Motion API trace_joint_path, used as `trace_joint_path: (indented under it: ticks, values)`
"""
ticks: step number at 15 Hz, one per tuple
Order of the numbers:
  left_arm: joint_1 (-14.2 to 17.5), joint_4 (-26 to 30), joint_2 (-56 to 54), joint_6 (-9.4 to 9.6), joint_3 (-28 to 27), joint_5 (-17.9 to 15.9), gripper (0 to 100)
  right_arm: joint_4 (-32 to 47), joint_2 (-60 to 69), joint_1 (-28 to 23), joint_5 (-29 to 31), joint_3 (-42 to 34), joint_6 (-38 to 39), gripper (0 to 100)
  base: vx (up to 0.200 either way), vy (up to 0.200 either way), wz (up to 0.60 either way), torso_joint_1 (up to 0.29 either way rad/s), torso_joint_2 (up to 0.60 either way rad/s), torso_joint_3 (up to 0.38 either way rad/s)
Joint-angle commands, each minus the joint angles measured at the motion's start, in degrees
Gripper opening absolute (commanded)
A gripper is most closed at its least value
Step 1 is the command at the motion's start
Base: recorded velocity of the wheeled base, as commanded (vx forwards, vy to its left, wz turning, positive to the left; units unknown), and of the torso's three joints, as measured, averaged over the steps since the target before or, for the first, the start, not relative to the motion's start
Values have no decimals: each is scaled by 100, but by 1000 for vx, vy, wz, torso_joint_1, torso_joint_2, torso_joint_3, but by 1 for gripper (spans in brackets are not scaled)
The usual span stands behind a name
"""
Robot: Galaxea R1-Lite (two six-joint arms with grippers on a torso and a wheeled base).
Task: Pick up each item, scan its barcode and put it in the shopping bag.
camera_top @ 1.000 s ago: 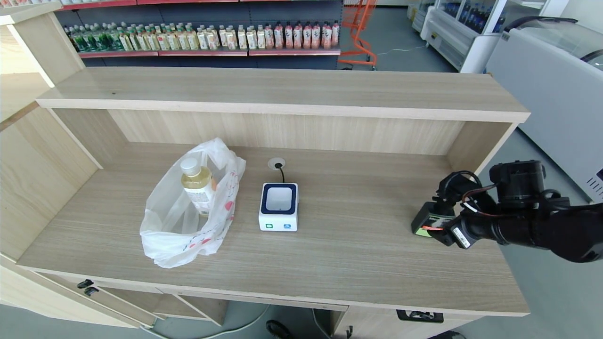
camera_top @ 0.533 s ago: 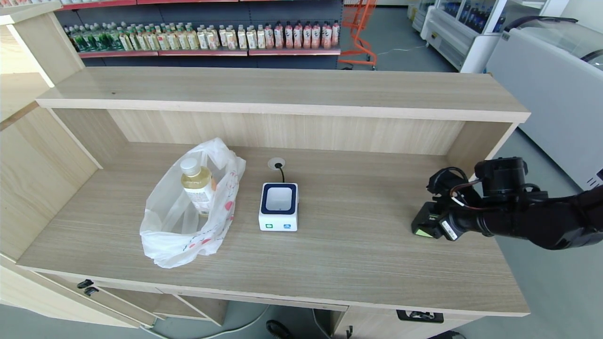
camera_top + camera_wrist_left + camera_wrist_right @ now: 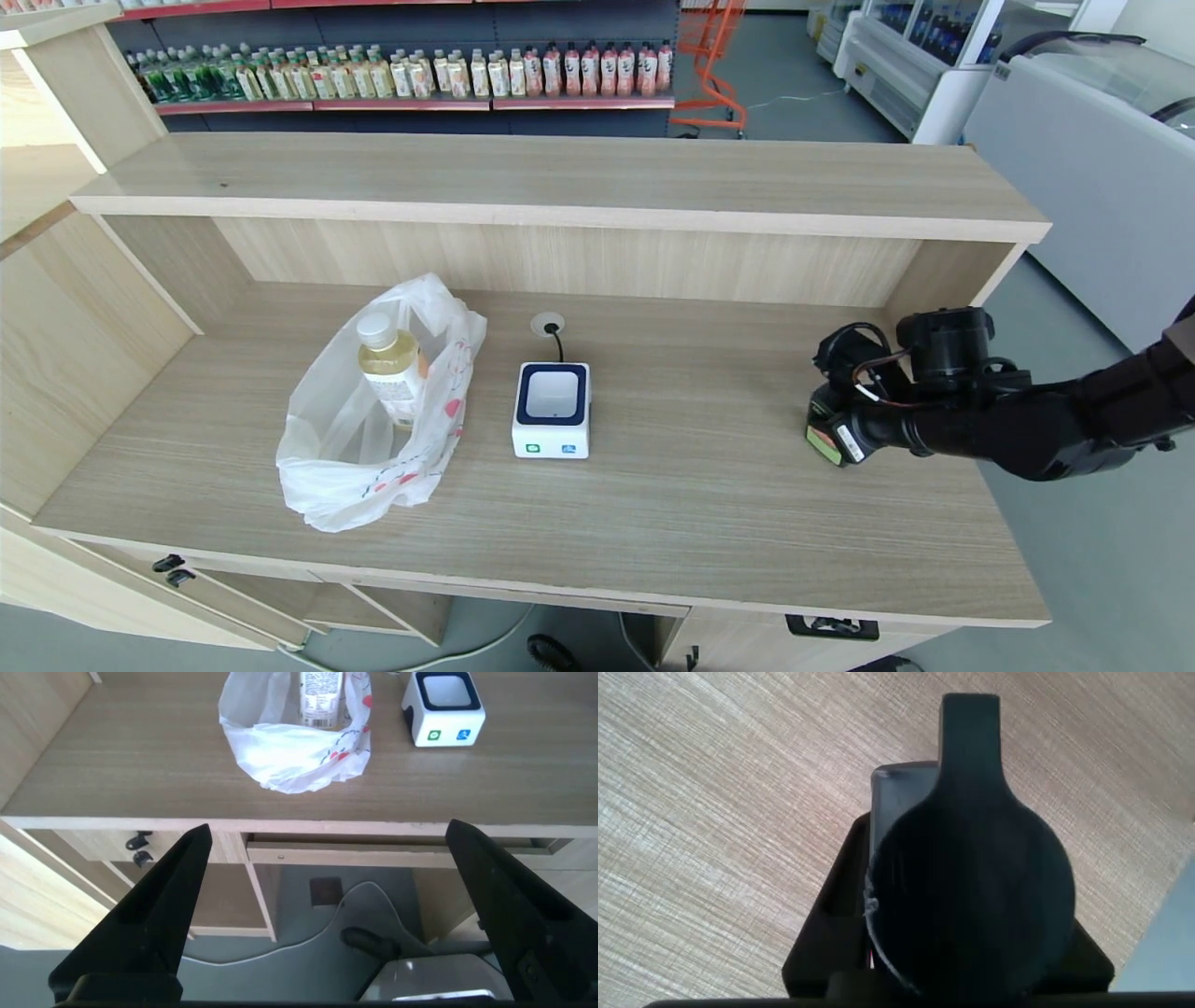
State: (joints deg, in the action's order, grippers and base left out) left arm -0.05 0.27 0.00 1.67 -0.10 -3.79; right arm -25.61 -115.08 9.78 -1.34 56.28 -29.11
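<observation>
A small green and black box is at the right end of the wooden counter, with my right gripper shut on it just above the surface. In the right wrist view a grey edge of the box shows behind a dark round part. The white shopping bag lies open at the left with a yellow drink bottle upright inside. Between them sits the white scanner. My left gripper is open in front of and above the counter's front edge, facing the bag and scanner.
A raised wooden shelf and side walls enclose the counter on three sides. A cable hole lies behind the scanner. Bare counter stretches between the scanner and the box. A drawer front lies under the counter edge.
My right arm has moved left and slightly away from the front edge, and its gripper has closed on the box. The bag, bottle and scanner have not moved.
</observation>
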Motion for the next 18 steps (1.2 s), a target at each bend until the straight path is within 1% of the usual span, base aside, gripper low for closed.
trace_joint_path:
  ticks: [1,3,4,5,6,7,8,9,10,11,12,13,14,15,16,17,18]
  values:
    - [-4,0,9,0,1,1,100,4,29,59,2,-21,11,0,0,0,0,0,0,0]
    - [-4,0,0,0,1,1,100,-260,425,51,-7,-162,72,0,0,0,0,0,0,0]
    - [-4,0,9,0,1,1,100,-515,856,-2,-7,-496,107,0,0,0,0,0,0,0]
    - [-4,0,9,0,1,1,100,-673,1365,-134,-7,-935,134,0,0,0,0,0,0,0]
    - [-4,0,9,0,1,1,100,-963,2042,-248,-15,-1761,55,0,0,0,0,0,0,0]
    - [-4,0,9,0,1,1,100,-1411,2473,-248,-15,-2447,-174,0,0,0,0,0,0,0]
    - [-4,0,0,0,1,1,100,-2000,2912,-239,-33,-3115,-956,0,0,0,0,0,0,0]
    - [-4,0,9,0,1,1,100,-1991,3185,-195,-147,-3088,-1791,0,0,0,0,0,0,0]
    - [-4,0,9,0,1,1,100,-2000,3299,-134,-534,-3088,-2617,0,0,0,0,0,0,0]
    - [-4,0,9,0,1,1,100,-2009,3308,-169,-1307,-3088,-3522,0,0,0,0,0,0,0]
    - [-4,0,9,0,1,1,100,-1974,3299,-354,-2257,-3088,-4533,0,0,0,0,0,0,0]
    - [-4,0,9,0,10,1,100,-1974,3299,-371,-2336,-3088,-4621,0,0,0,0,0,0,0]
    - [-4,0,9,0,1,1,100,-1965,3237,-485,-3601,-3071,-6230,0,0,0,0,0,0,0]
    - [-4,0,9,0,1,1,100,-1948,3079,-380,-4577,-3053,-7917,0,0,0,0,0,0,0]
    - [-4,0,9,0,1,1,100,-1860,2983,-125,-4876,-3053,-9007,0,0,0,0,0,0,0]
    - [-4,0,9,0,1,1,100,-1482,2895,174,-4893,-3053,-9877,0,0,0,0,0,0,0]
    - [-4,0,9,0,1,1,100,-1174,2877,349,-4902,-3053,-10237,0,0,0,0,0,0,0]
